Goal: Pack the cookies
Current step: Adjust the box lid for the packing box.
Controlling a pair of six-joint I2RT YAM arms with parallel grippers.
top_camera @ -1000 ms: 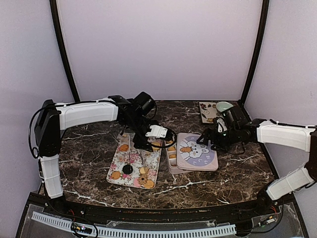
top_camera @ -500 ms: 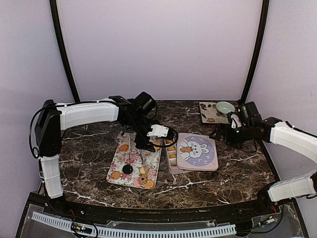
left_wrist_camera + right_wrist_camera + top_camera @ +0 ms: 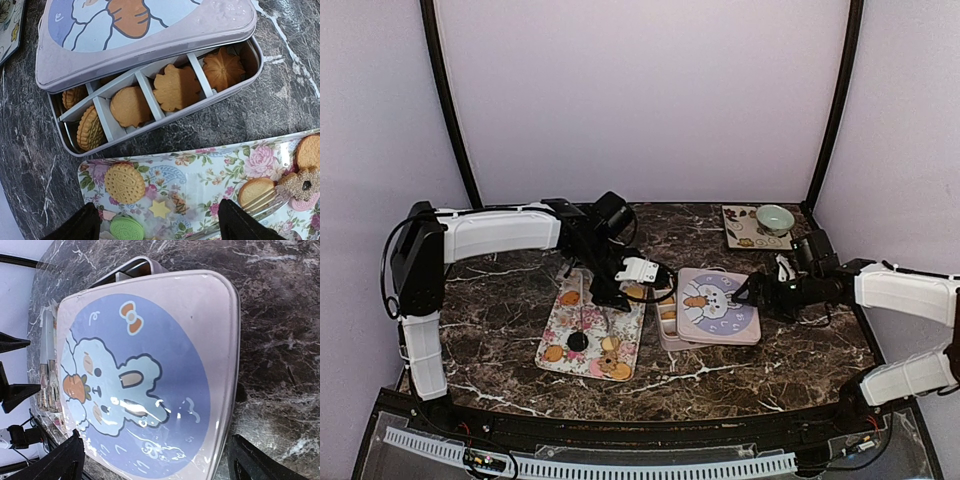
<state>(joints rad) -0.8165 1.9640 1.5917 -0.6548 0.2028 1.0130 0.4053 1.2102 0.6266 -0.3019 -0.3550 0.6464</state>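
Note:
A metal tin with dividers holds several tan cookies. Its lilac rabbit lid lies askew over most of it, leaving one row uncovered. More cookies lie on the floral tray: tan, green, pink and brown ones. My left gripper hangs open above the tray's end nearest the tin, holding nothing. In the right wrist view my right gripper stands open, straddling the near edge of the lid without gripping it.
Metal tongs lie along the floral tray, their tips by the cookies. A small patterned tray and a green bowl sit at the back right corner. Bare marble lies in front of the tin.
My right arm pulled back toward the back right, then returned to the lid's right edge with its jaws wider. The left arm has barely moved.

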